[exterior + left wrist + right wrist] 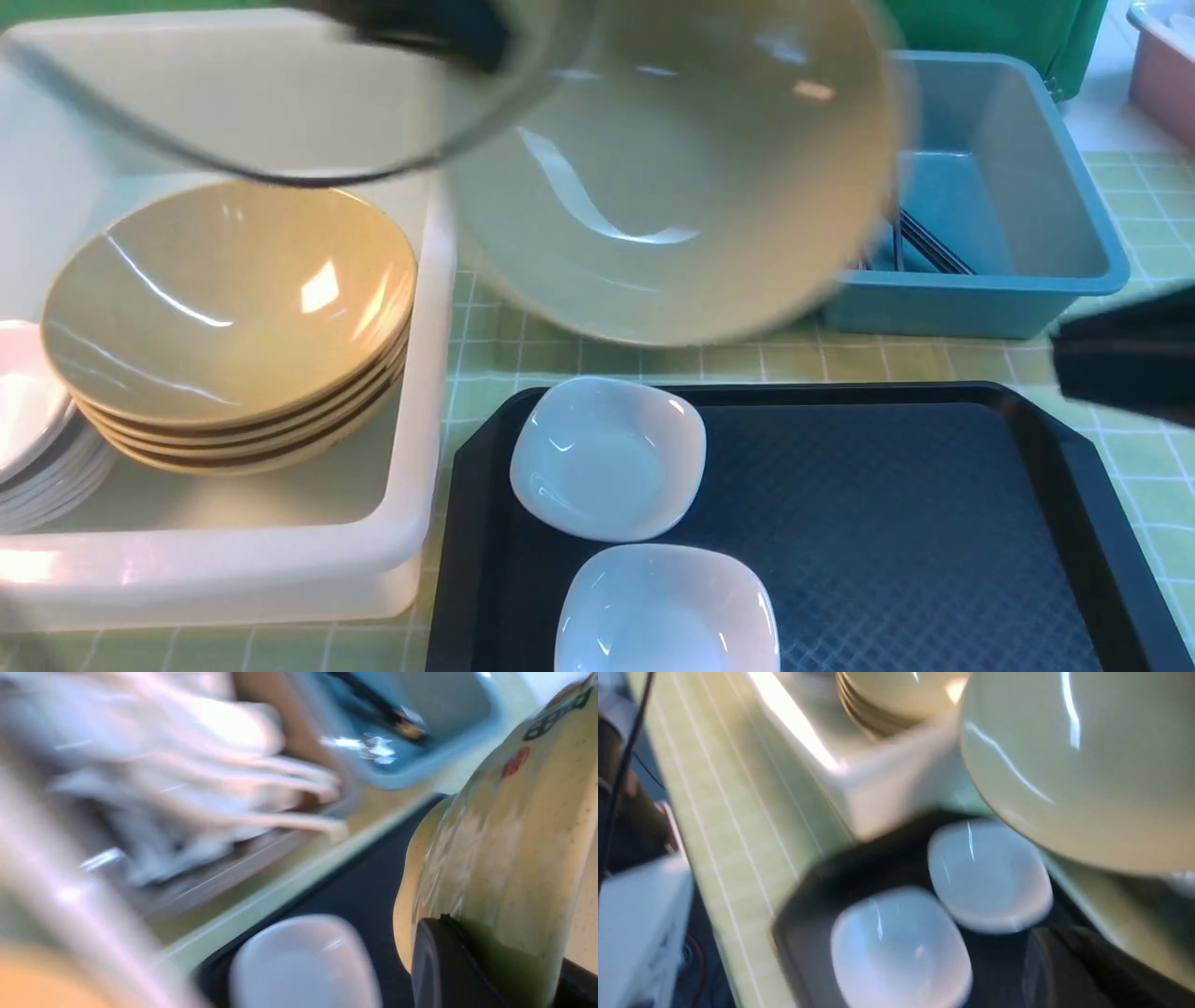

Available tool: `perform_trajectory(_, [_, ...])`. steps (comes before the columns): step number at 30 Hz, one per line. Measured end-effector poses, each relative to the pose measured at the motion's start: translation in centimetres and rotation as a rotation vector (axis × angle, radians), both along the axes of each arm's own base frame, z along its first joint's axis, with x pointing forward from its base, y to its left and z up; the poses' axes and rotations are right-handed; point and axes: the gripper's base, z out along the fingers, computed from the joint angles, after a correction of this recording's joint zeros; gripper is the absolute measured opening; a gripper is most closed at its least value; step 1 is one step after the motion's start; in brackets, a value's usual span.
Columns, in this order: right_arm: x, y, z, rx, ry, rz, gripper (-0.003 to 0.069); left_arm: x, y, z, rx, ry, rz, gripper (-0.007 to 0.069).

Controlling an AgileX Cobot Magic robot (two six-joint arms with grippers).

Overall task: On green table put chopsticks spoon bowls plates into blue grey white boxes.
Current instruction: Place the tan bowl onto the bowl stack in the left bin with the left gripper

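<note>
A large yellow-green bowl [672, 168] hangs blurred in the air above the green table, between the white box [411, 485] and the blue box [1018, 187]. My left gripper [467, 33] is shut on its rim; in the left wrist view the black fingers [439, 961] clamp the bowl [509, 835]. A stack of yellow bowls [224, 317] and white plates [28, 411] lies in the white box. Black chopsticks [920, 247] lie in the blue box. My right gripper [1064, 353] is shut and empty at the right, over the black tray's corner. White spoons in the grey box show blurred in the left wrist view.
The black tray [934, 523] lies in front with two small white square dishes [607, 457] [667, 611] on its left side. A pink container [1162, 65] stands at the far right back. Green tablecloth shows between the boxes and the tray.
</note>
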Motion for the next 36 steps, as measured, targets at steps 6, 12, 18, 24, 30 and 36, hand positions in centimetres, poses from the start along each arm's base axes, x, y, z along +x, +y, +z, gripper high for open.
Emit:
perform_trajectory(6, [2.5,3.1,0.3,0.063,-0.025,0.196,0.0032,-5.9,12.5,-2.4,-0.037,0.102,0.437,0.0017])
perform_trajectory(12, [4.4,6.8,-1.3,0.036,0.043,0.338,0.0036,-7.3,17.6,-7.8,-0.191,0.151,0.718,0.0017])
perform_trajectory(18, [4.6,9.2,-2.8,0.008,0.096,0.426,0.0039,-6.4,19.2,-10.6,-0.206,0.149,0.831,0.0017])
perform_trajectory(24, [4.8,9.4,-2.8,0.011,0.078,0.413,0.0047,-5.6,19.0,-12.1,-0.258,0.261,0.876,0.0017])
perform_trajectory(30, [5.4,9.4,-2.6,0.026,0.041,0.356,0.0047,-5.9,19.6,-12.7,-0.207,0.314,0.953,0.0037])
perform_trajectory(36, [5.7,9.4,-2.5,0.033,0.024,0.328,0.0047,-5.5,18.5,-12.7,-0.21,0.321,0.922,0.0118])
